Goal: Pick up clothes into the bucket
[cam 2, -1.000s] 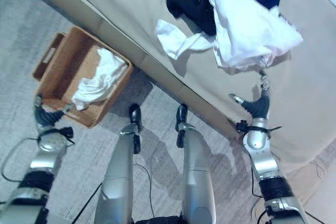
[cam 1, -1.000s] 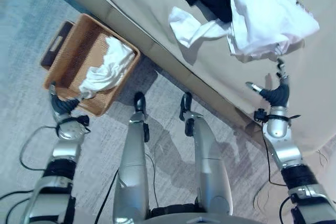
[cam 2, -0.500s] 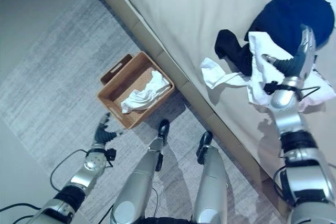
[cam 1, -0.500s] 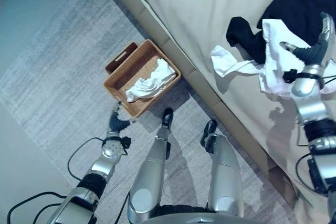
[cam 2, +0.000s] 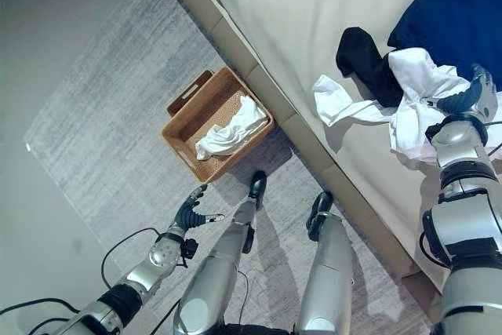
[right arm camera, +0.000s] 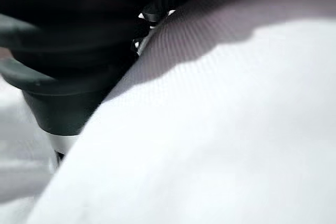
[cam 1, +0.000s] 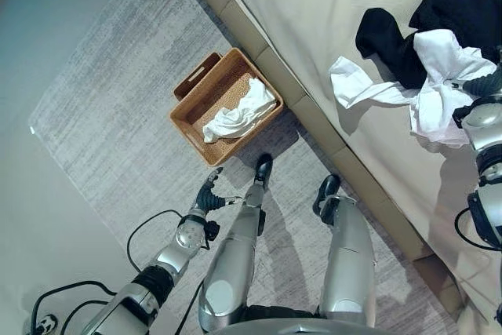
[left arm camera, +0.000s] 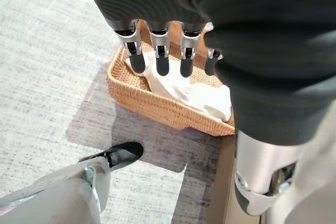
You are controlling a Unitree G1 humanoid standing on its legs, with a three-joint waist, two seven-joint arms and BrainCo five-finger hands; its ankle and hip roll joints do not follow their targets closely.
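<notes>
Item 1. A woven basket [cam 1: 205,109], rectangular, with a cut-out handle at its far end, was recorded on the grey rug [cam 1: 102,147], just beside the edge of the bed [cam 1: 314,21]. It lay at about 11 o'clock from the robot's feet.

Item 2. A white garment in the basket [cam 1: 239,111] was found crumpled against the basket's side nearest the bed. In the left wrist view the same cloth [left arm camera: 184,85] was seen lying across the basket's floor.

Item 3. The left hand [cam 2: 190,211] was held low over the rug, near the basket's near corner at about 6 o'clock from it, apart from the rim. Its fingers [left arm camera: 161,61] were straight and spread, with nothing held.

Item 4. A white garment on the bed [cam 1: 427,84] was noted at about 2 o'clock, rumpled, with one sleeve-like end trailing toward the bed edge. It lay partly over a black garment [cam 1: 392,45], with a dark blue garment [cam 2: 455,13] behind both.

Item 5. The right hand [cam 2: 464,100] was placed at the white garment's right side, in contact with the cloth. Its fingers were buried in the folds, and whether they gripped the cloth could not be told; white fabric [right arm camera: 220,129] lay close against the hand in the right wrist view.
</notes>
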